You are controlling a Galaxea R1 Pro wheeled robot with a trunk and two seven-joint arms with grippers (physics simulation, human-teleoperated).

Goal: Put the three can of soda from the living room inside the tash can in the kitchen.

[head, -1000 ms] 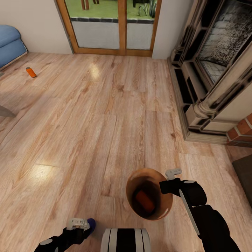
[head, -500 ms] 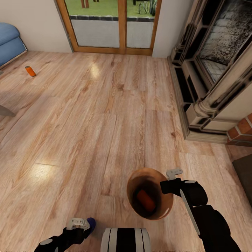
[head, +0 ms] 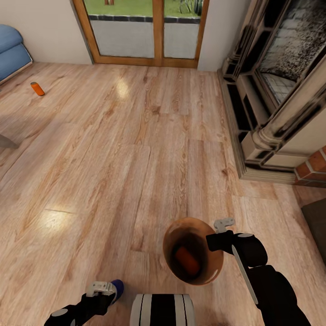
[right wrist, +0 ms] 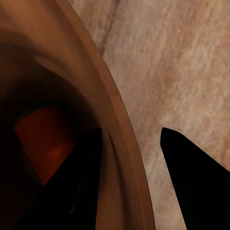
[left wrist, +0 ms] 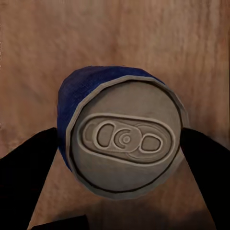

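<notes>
Blue soda can (left wrist: 122, 143) sat clamped between my left gripper (head: 105, 290) fingers, low near the trunk. Trash can (head: 213, 265) hung by its rim from the right gripper (head: 217, 237), fingers pinching the wall; one orange can (head: 186, 260) inside. Another orange can (head: 37, 88) lay far left on the plank floor (head: 136, 149), near the blue sofa (head: 11, 52).

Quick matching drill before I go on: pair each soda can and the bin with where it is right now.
Things:
1. blue can
2. orange can by the sofa
3. second orange can
4. trash can

Places:
A. lying on the wood floor
B. gripped at its rim by the right hand
C. clamped in the left hand
D. inside the copper-brown bucket

Pairs: 1-C, 2-A, 3-D, 4-B
</notes>
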